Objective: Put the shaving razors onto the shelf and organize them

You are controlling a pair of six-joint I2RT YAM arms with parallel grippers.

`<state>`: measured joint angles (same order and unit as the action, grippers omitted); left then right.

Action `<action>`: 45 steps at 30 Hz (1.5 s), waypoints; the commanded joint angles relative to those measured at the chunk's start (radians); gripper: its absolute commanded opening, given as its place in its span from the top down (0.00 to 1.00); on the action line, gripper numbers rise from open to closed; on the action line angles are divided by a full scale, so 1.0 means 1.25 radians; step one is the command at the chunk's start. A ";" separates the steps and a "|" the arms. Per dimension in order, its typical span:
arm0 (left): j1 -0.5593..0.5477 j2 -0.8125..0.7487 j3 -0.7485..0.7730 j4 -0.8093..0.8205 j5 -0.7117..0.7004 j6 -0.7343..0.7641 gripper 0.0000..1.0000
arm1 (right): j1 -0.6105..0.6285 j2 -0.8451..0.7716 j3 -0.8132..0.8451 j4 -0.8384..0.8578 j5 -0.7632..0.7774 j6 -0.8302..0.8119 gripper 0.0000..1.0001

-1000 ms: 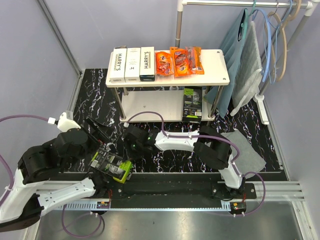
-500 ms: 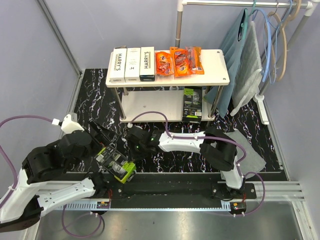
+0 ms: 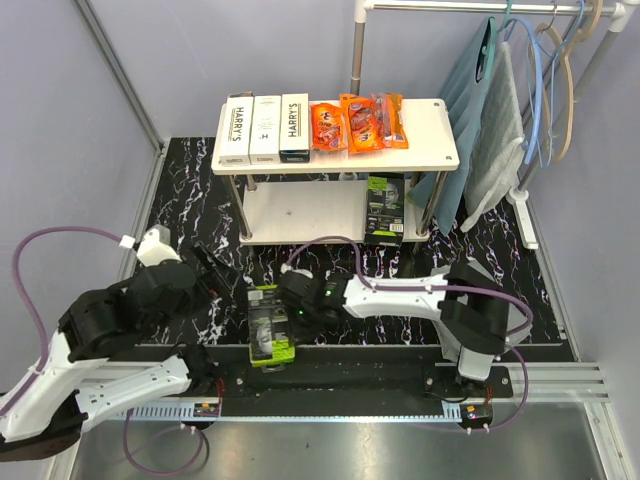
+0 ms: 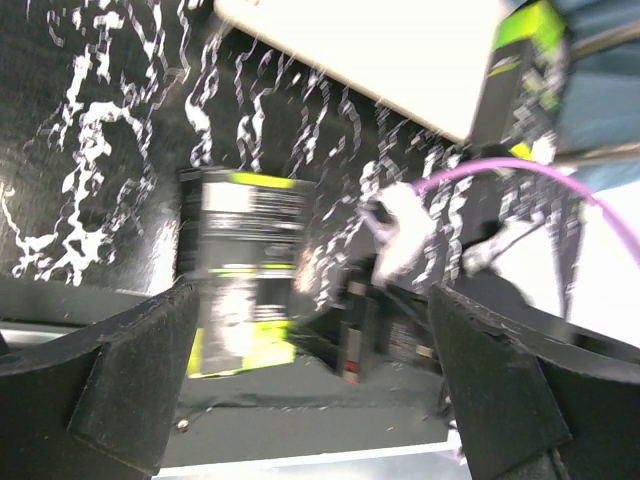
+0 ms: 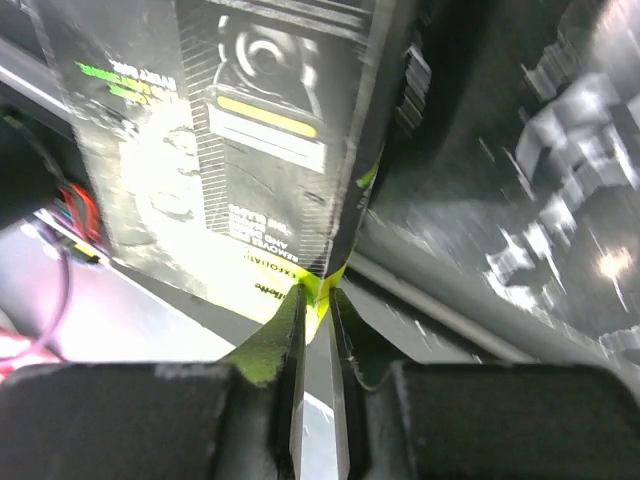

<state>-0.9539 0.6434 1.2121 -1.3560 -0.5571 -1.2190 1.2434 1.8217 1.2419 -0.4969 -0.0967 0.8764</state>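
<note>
HARRY'S boxes (image 3: 265, 128) top the shelf (image 3: 430, 135); right fingers (image 5: 372, 345) pinch a blister pack (image 3: 268, 325), left fingers (image 4: 130, 370) spread apart.

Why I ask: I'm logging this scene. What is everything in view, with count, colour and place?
long white "HARRY'S" boxes: three, white, side by side on the top board's left half.
flat glossy orange packs: three, orange, middle of the top board.
black-and-lime-green blister packs: two; one upright at the lower board's right end, the other at the mat's near edge.
low two-tier cream-white shelf with metal legs: one, on the mat's far side.
black white-veined mat: one, under everything.
flat grey cloth: one, on the mat's right.
metal clothes rail with hangers: one, far right, with teal and grey garments.
left pincer: black, open, holding nothing.
right pincer: black, shut on the near pack's lime edge.
</note>
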 commanded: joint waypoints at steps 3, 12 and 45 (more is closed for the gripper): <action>0.000 0.045 -0.128 0.098 0.118 0.038 0.01 | 0.010 -0.106 -0.150 -0.164 0.052 0.087 0.89; 0.002 0.095 -0.320 0.310 0.235 0.050 0.01 | 0.012 -0.231 -0.188 -0.199 0.150 0.122 0.71; 0.099 0.452 -0.479 0.768 0.460 0.195 0.08 | -0.088 -0.289 -0.547 0.590 0.046 0.344 0.12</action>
<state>-0.8345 1.1999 0.6331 -0.4908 -0.0593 -0.9863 1.1484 1.3964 0.5552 0.0971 0.0509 1.2808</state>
